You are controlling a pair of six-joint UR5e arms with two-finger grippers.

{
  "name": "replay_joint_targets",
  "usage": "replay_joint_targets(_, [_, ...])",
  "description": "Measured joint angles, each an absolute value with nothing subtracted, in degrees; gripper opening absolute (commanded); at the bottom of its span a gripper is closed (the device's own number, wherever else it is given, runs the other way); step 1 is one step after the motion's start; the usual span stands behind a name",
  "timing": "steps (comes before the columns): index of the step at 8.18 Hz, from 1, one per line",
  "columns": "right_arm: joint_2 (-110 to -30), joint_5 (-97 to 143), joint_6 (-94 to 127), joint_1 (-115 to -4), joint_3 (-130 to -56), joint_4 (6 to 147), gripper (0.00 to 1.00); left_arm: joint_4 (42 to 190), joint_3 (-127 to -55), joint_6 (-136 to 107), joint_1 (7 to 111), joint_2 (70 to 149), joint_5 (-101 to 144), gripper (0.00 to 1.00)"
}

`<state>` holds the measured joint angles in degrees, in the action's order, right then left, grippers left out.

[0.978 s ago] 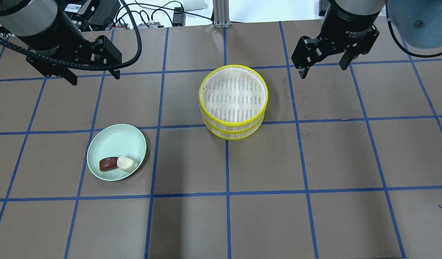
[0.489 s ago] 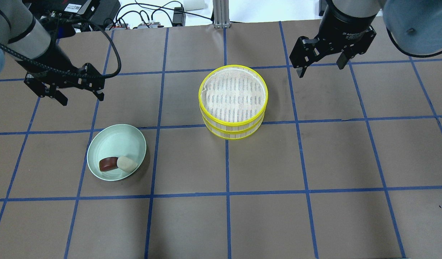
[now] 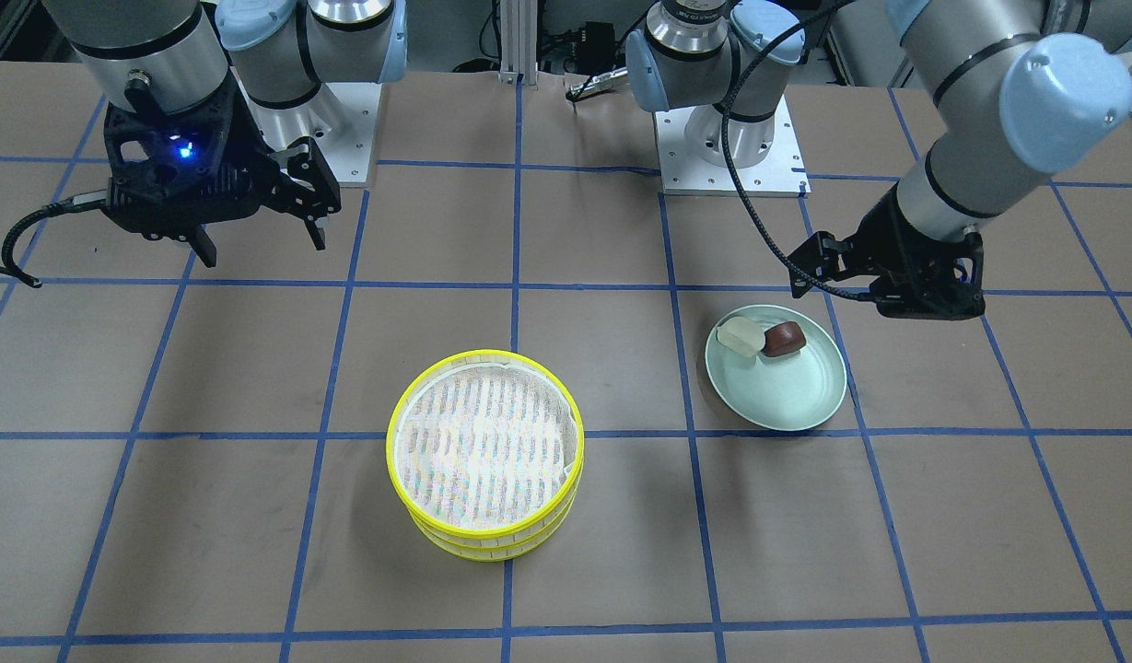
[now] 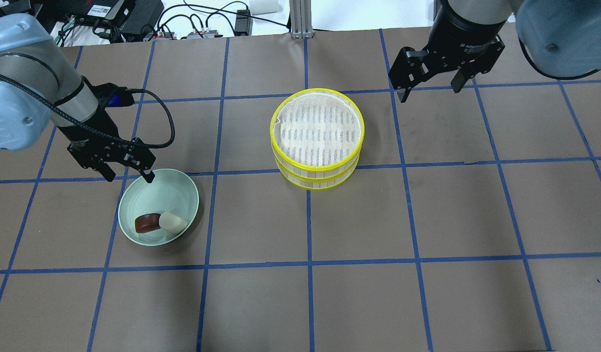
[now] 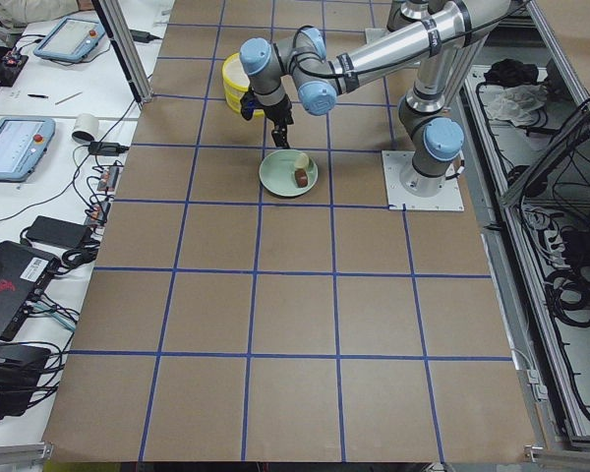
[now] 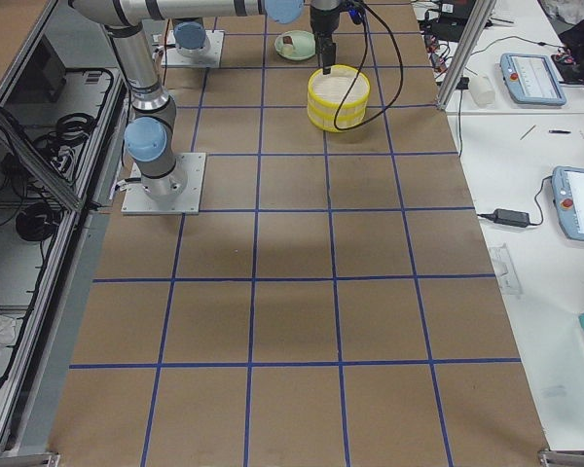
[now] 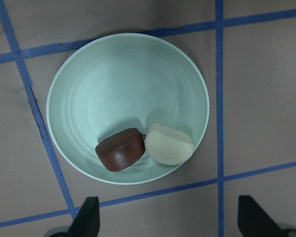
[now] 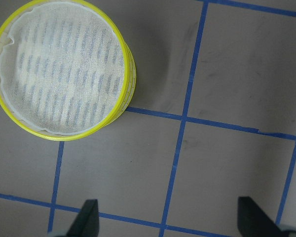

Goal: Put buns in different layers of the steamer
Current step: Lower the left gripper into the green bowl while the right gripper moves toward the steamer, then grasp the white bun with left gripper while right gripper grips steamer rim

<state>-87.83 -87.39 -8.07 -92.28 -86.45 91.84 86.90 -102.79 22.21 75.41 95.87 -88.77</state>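
Observation:
The cream-white bun (image 4: pixel 172 222) and the dark brown bun (image 4: pixel 147 223) lie side by side in a pale green plate (image 4: pixel 153 190). They also show in the left wrist view, cream (image 7: pixel 169 144) and brown (image 7: pixel 120 156). The steamer (image 4: pixel 317 127) stands at mid-table, its two yellow-rimmed trays stacked, the upper one empty with a white mesh liner. My left gripper (image 4: pixel 129 177) is open and empty above the plate. My right gripper (image 4: pixel 430 93) is open and empty, behind and to the right of the steamer (image 8: pixel 64 69).
The brown table cover carries a blue tape grid. Cables and power boxes (image 4: pixel 134 19) lie beyond the far edge. The arm bases (image 3: pixel 731 138) stand at the robot's side of the table. Tablets and cables lie on side benches (image 5: pixel 20 147).
My left arm has swung forward and down from the far left corner to over the plate. My right gripper has drifted slightly left and back. The buns and steamer have not moved.

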Motion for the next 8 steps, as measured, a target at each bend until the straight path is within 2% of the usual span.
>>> replay_joint_targets(1, [-87.8,-87.23,-6.78,-92.33,-86.54,91.92,1.0,86.88,-103.63,26.65,75.36,97.6,-88.71,0.92])
replay_joint_targets(6, [-83.5,-87.11,1.18,-95.09,-86.96,99.42,1.0,84.24,-105.13,33.59,75.32,106.21,-88.39,0.9])
replay_joint_targets(8, [-77.61,-87.45,6.96,-98.27,-87.0,104.94,1.0,83.31,-105.76,33.62,75.35,108.66,-87.84,0.9])
